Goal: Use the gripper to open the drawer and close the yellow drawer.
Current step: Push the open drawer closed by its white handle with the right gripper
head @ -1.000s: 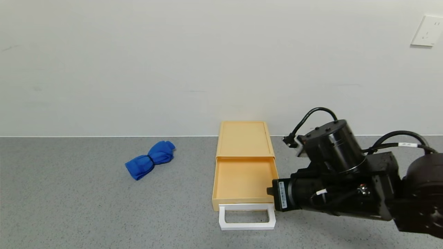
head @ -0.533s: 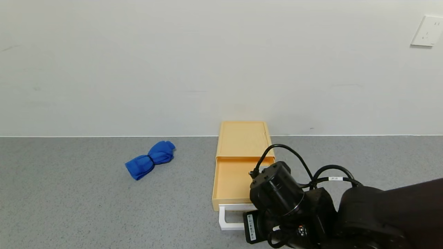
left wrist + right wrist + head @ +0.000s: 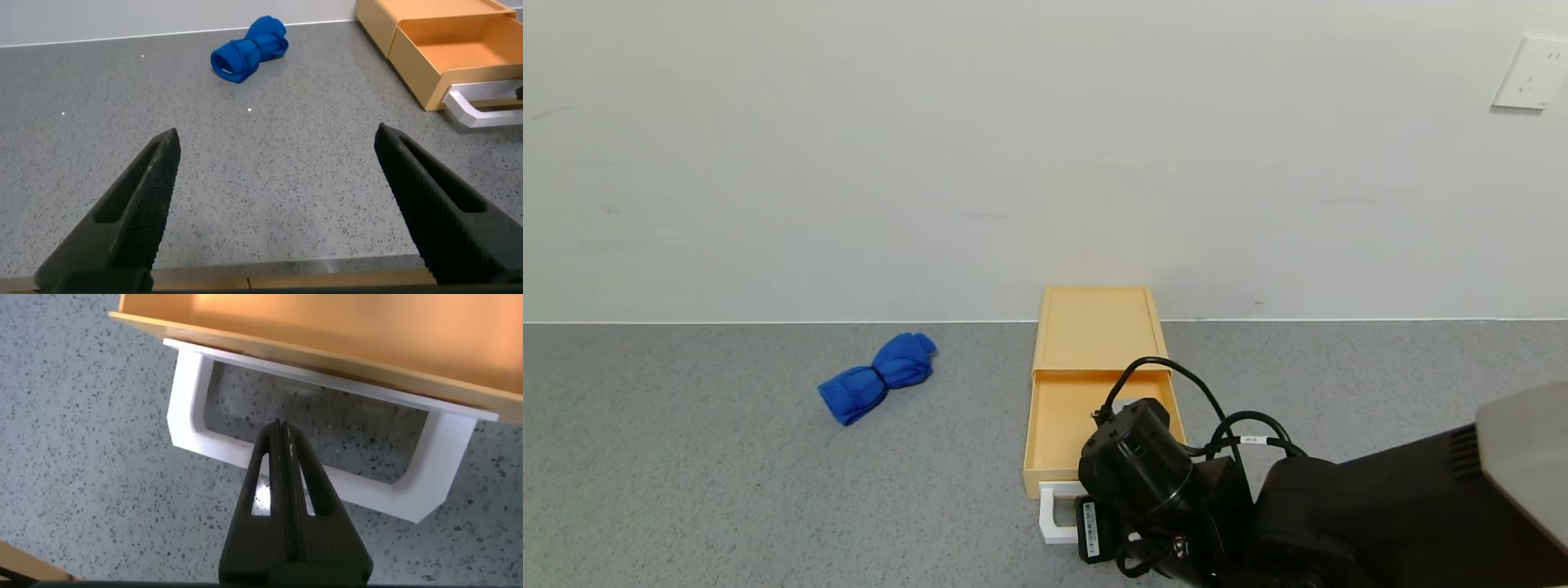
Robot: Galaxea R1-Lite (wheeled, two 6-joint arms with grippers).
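Our right gripper (image 3: 279, 449), fingers pressed together and holding nothing, hangs over the near bar of the white handle (image 3: 245, 449) at the head view's lower centre. To close well, we should push squarely on that bar. The pale-yellow drawer (image 3: 1068, 420) stands pulled out, empty. Our left gripper (image 3: 278, 204) hangs spread, idle.

Head cam looks forward and down from high over grey counter (image 3: 686, 457) to wall; left wrist cam sits low, farther off, facing across it; right wrist cam looks steeply down, close; all three share drawer (image 3: 1094, 384) (image 3: 458, 45) (image 3: 327, 327) handle (image 3: 1058, 523) (image 3: 482, 110) (image 3: 245, 449).
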